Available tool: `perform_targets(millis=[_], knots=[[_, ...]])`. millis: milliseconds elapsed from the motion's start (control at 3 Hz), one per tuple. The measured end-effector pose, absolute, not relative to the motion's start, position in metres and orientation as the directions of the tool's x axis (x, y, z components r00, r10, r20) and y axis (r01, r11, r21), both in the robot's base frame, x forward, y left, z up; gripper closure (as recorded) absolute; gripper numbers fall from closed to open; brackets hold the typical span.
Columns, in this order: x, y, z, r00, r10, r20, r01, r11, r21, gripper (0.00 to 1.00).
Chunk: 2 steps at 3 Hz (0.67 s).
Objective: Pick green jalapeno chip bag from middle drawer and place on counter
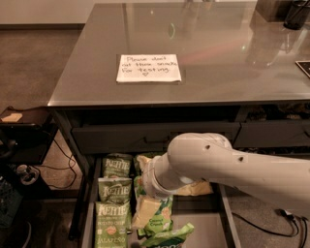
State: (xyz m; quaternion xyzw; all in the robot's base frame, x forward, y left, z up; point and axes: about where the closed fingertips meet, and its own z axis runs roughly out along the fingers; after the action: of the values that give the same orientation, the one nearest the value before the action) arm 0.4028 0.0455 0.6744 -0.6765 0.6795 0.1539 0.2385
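Observation:
Three olive-green Kettle jalapeno chip bags lie in a column at the left of the open middle drawer [88, 218]: a far one [116, 165], a middle one [115, 189] and a near one [111, 224]. My white arm [227, 167] reaches in from the right. My gripper [147, 212] hangs low in the drawer over a brighter green bag [162, 220], just right of the middle and near Kettle bags. The glossy grey counter [227, 58] above carries a white handwritten note [148, 68].
Another bright green bag [167, 236] lies at the drawer's front, and a brown-and-white snack bag [197, 187] shows under my arm. A dark drawer front with a bar handle [156, 138] is above. A black stand with cables [22, 145] is at the left. Dark items [295, 12] sit on the counter's far right.

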Motion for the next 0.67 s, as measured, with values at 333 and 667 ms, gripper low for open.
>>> perform_targets(millis=[333, 667], knots=[[0.411, 0.064, 0.628, -0.018, -0.798, -0.602, -0.998, 0.054, -0.04, 0.0], [0.409, 0.065, 0.616, -0.037, -0.792, -0.609, -0.998, 0.055, -0.012, 0.0]])
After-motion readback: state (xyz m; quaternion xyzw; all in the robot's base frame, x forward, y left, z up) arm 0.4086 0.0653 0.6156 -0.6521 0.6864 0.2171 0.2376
